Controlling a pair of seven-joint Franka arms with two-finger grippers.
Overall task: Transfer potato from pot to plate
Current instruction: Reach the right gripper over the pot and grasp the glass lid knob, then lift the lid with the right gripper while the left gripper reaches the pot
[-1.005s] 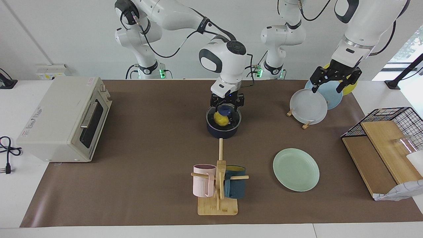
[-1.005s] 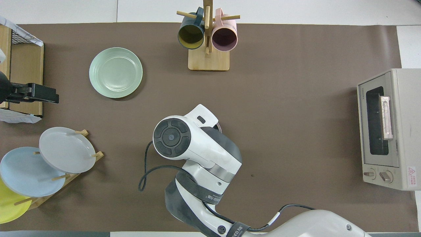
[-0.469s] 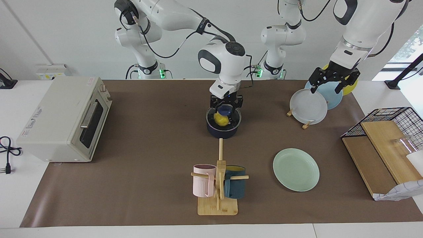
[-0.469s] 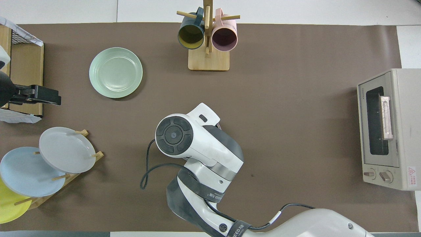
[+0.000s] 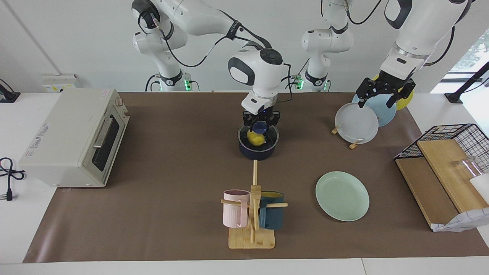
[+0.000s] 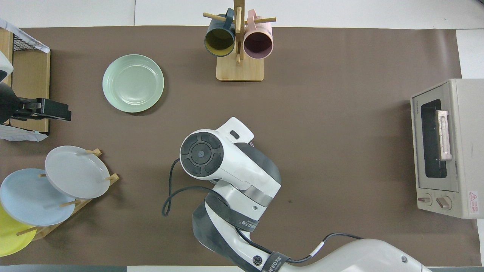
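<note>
Sitting in pot [image 5: 258,149] — potato [image 5: 255,138], under right tool [image 5: 261,126]

Open mat [image 5: 301,160] between pot [image 5: 258,151] and plate [image 5: 342,196]

My right arm's black strap [image 6: 242,226] reads partly "EED". The toaster oven [image 6: 446,147] has small brand lettering and a red warning sticker by its knobs, both unreadable.

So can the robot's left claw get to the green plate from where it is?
Probably yes. The left claw hangs open near the plate rack, and only bare table lies between it and the green plate.
</note>
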